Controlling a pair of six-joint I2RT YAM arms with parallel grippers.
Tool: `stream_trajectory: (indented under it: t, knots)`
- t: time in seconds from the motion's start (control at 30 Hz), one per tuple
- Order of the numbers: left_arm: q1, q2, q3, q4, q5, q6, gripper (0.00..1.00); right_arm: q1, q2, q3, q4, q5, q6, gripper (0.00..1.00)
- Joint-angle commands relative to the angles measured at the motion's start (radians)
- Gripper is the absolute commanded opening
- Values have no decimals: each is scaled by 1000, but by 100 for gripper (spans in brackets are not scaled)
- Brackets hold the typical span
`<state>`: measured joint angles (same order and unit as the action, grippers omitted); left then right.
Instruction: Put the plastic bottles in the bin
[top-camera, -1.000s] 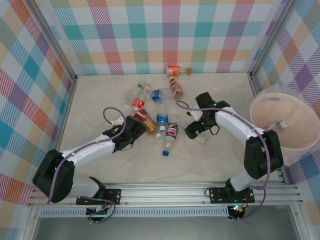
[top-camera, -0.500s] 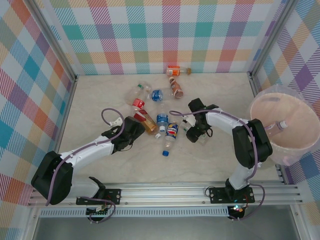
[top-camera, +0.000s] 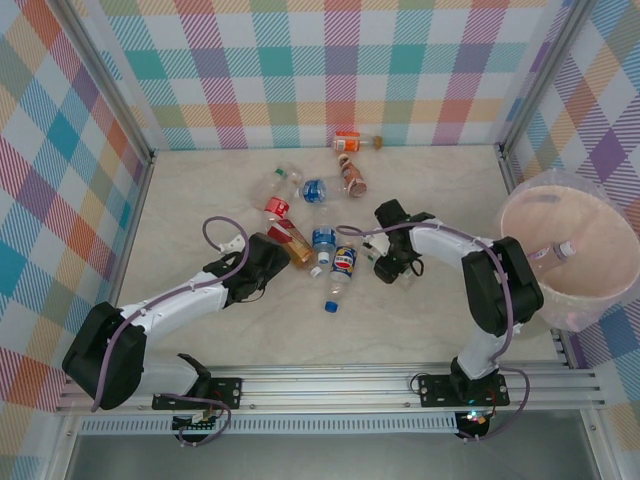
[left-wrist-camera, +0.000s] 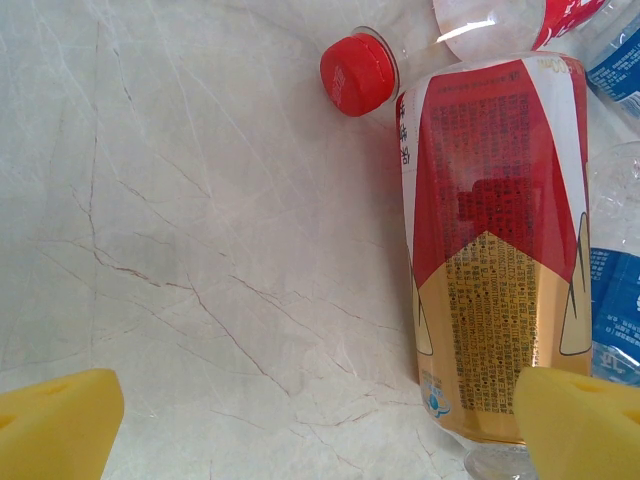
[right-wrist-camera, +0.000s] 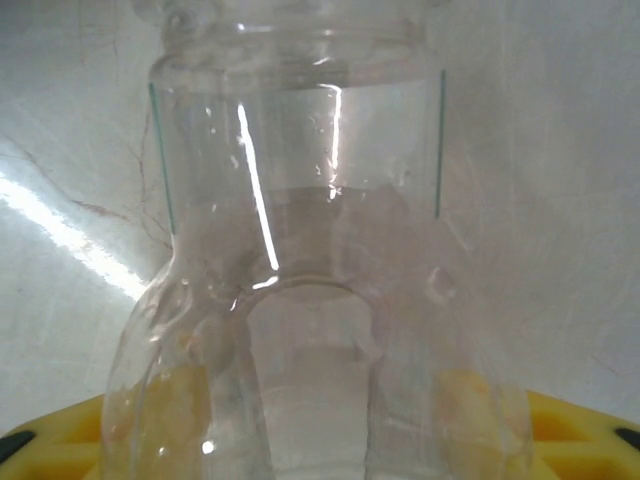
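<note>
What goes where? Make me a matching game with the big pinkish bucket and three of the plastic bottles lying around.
Things:
1. large round translucent pinkish bin
2. red-and-gold labelled plastic bottle
3. orange-labelled plastic bottle
4. clear unlabelled plastic bottle

Places:
A. farthest back
B. far right
C. beside a red cap
D. close before the right wrist camera

Pairs: 1-B, 2-C, 3-A, 4-D.

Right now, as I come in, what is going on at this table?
Of two robot arms, only the right one is at work moving plastic bottles from the table into the bin. The left gripper is open, with a bottle with a red and gold label close to one finger. The right gripper is at a clear bottle that lies between its fingers; I cannot tell if it grips. One bottle lies in the bin; several lie on the table.
</note>
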<state>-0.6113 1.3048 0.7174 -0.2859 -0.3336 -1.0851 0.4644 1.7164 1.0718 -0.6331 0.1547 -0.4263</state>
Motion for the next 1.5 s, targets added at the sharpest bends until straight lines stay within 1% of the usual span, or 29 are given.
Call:
stream_trajectory:
  t: [0.0, 0.13, 0.23, 0.43, 0.6, 0.7, 0.77, 0.8, 0.97, 1.1, 1.2, 1.33, 1.47]
  knots:
    - [13, -12, -9, -15, -18, -14, 100, 2, -107, -29, 48, -20, 0, 51]
    - [13, -16, -2, -21, -18, -2, 100, -15, -195, -33, 44, -6, 17, 47]
    - [13, -20, 3, -20, -13, 5, 100, -37, -270, -12, 24, -35, 62, 50]
    - [13, -39, 27, -2, 37, 11, 100, -52, -443, 6, 72, -30, 141, 45]
    - [13, -52, 69, 0, 55, 33, 100, -89, -572, 29, 100, -107, 219, 41]
    - [14, -66, 79, 0, 56, 36, 100, -109, -644, 25, 148, -129, 277, 40]
    - [13, -75, 77, -1, 53, 36, 100, -131, -674, 38, 161, -122, 318, 38]
    - [13, -76, 76, -1, 49, 36, 100, -147, -691, 47, 164, -125, 370, 38]
    - [15, -80, 64, -3, 43, 32, 100, -240, -744, 98, 159, -207, 473, 38]
    - [15, -75, 63, -1, 43, 31, 100, -372, -734, 186, 113, -348, 540, 38]
    - [15, -67, 63, 0, 44, 30, 100, -438, -721, 251, 97, -433, 556, 38]
    - [15, -64, 55, -1, 44, 25, 100, -517, -712, 333, 42, -450, 551, 39]
    - [15, -60, 53, -1, 43, 21, 100, -639, -718, 402, -46, -470, 550, 39]
